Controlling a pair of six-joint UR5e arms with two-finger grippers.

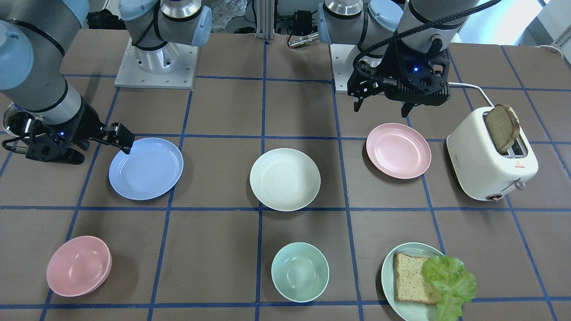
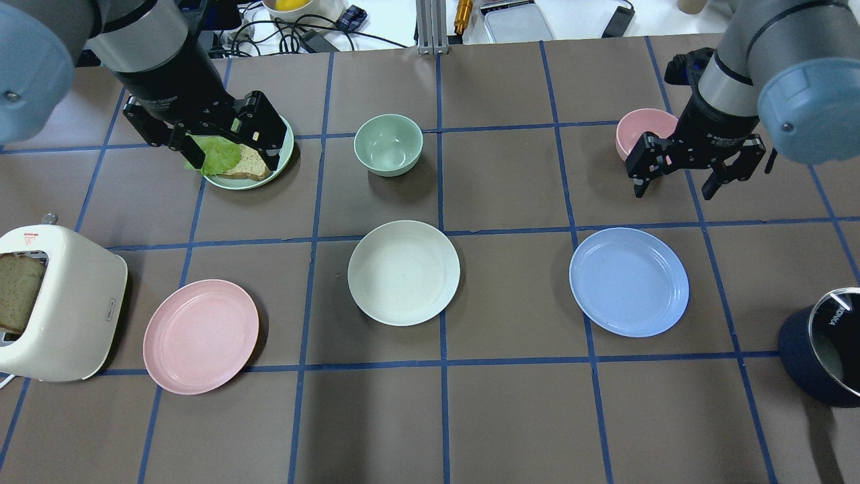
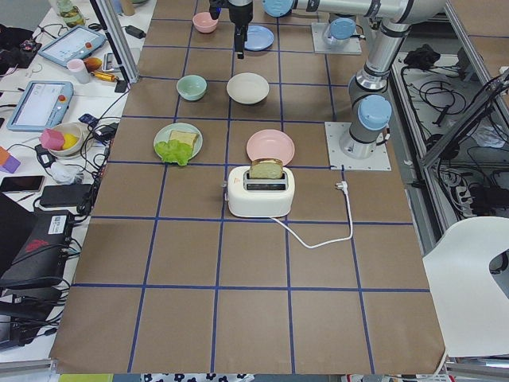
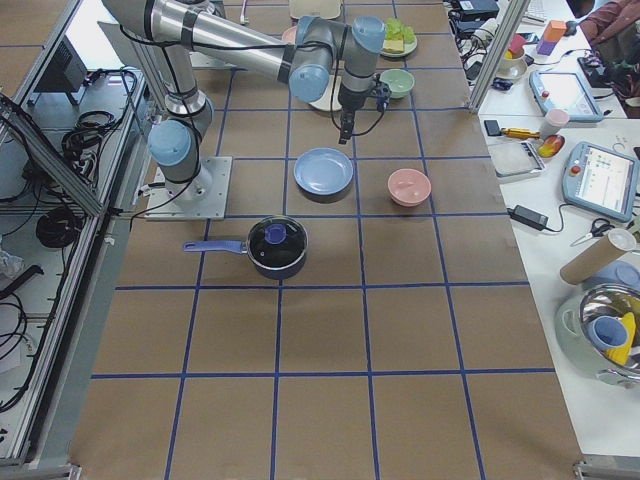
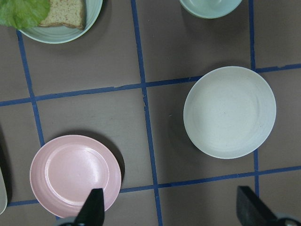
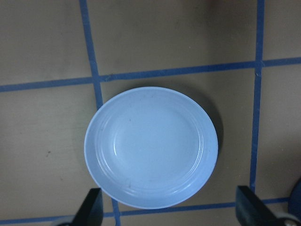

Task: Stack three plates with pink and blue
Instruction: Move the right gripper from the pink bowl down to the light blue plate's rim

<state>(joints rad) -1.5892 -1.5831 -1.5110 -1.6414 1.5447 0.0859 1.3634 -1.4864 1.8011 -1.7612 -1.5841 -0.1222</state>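
Pink plate (image 2: 200, 336), white plate (image 2: 403, 272), blue plate (image 2: 628, 281) in a row, apart.
Left gripper (image 2: 233, 160), right gripper (image 2: 674, 191) spread, empty; toaster (image 2: 64, 306) beside pink plate, pot (image 2: 821, 359) near blue plate.

The blue plate (image 1: 146, 168), cream plate (image 1: 284, 179) and pink plate (image 1: 398, 150) look like matt plastic: smooth, with only a soft sheen, the cream one faintly speckled. The pink bowl (image 1: 78, 266) and mint bowl (image 1: 299, 272) are plastic too, a little glossier inside. The table (image 1: 223, 107) wears a dull brown paper-like cover crossed by blue tape (image 1: 263, 111). The toaster (image 1: 486, 165) has a smooth, glossy cream shell — the dark pot (image 2: 803, 359) carries a reflective lid.
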